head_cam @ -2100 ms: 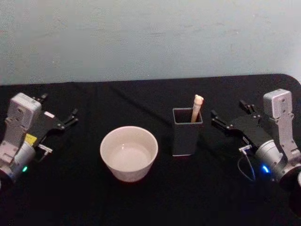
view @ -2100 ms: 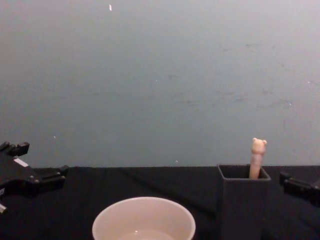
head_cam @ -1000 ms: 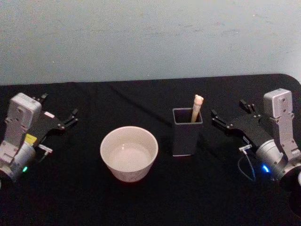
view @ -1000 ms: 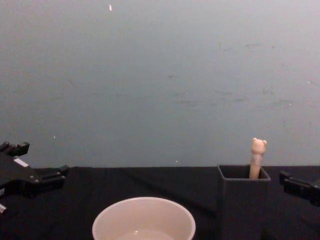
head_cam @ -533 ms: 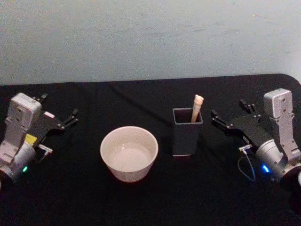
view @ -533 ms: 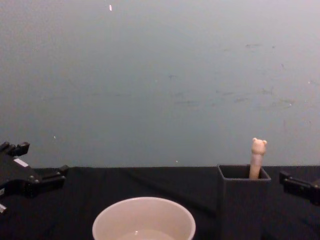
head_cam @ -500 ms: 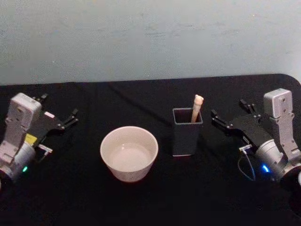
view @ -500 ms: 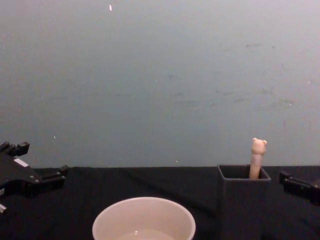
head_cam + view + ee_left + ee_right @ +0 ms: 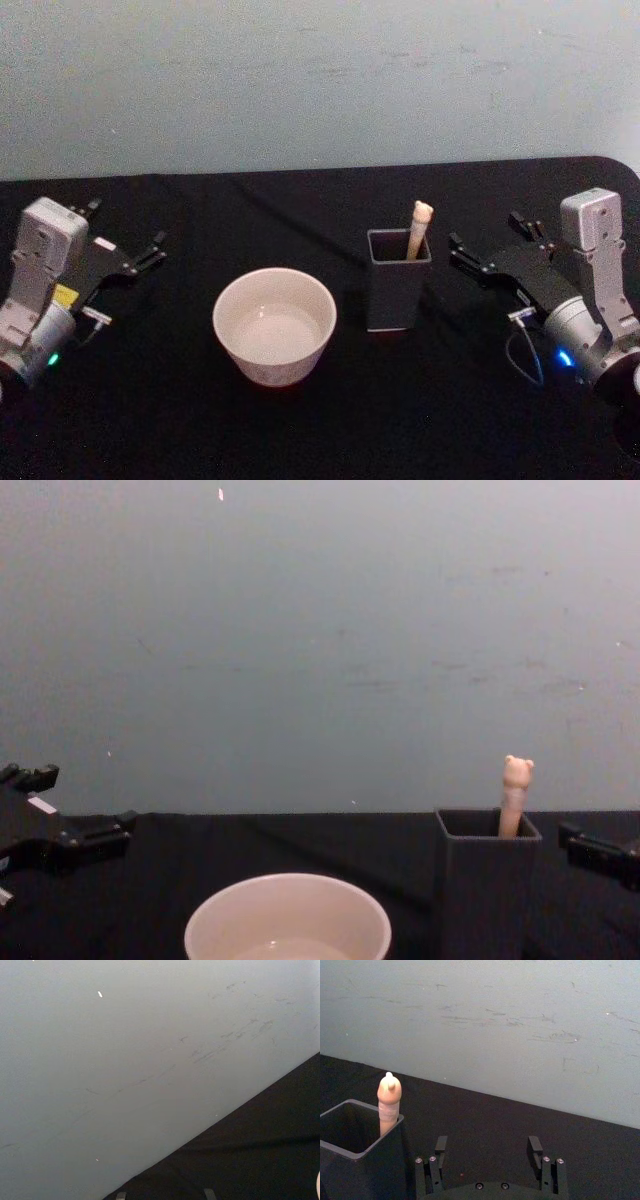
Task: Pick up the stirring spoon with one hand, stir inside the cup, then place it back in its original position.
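Observation:
The stirring spoon [image 9: 420, 226] stands in the dark grey square holder [image 9: 398, 290], its beige bear-topped handle [image 9: 515, 790] sticking up above the rim; its bowl is hidden inside. The cream-white cup [image 9: 274, 325] sits left of the holder, a small gap between them. My left gripper [image 9: 128, 225], with a white label, hovers open at the table's left, well away from the cup. My right gripper [image 9: 485, 232] is open just right of the holder. In the right wrist view the spoon handle [image 9: 389, 1102] and holder [image 9: 355, 1160] lie beside the open right gripper [image 9: 488, 1147].
A black cloth covers the table [image 9: 300, 430], which ends at a pale grey-blue wall [image 9: 320, 80] behind. There is free room in front of the cup and between each gripper and the two vessels.

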### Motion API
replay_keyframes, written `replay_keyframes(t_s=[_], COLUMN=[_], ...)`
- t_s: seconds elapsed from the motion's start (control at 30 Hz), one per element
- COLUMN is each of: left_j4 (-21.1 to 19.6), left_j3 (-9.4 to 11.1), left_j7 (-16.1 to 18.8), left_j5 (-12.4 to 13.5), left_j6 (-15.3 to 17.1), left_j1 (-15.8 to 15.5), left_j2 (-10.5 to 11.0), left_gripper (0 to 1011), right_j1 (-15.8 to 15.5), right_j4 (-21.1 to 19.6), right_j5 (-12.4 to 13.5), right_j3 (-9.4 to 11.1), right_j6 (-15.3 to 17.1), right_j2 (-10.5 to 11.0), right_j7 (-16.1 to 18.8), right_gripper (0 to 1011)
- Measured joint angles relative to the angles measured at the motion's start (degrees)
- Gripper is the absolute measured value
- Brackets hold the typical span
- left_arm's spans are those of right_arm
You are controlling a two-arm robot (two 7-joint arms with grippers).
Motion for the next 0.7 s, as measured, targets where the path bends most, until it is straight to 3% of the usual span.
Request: replay_keyframes(t_s=[0.7], left_j4=[0.00], left_j3=[0.00], left_j7=[0.00], left_j5=[0.00], left_j6=[0.00], left_j1=[0.00], left_j2=[0.00], left_gripper=[1001], right_j1=[0.00], right_j4=[0.00], right_j5=[0.00], right_j3=[0.00], right_j6=[0.00], right_j2=[0.00], right_j7=[0.00], right_gripper=[1000])
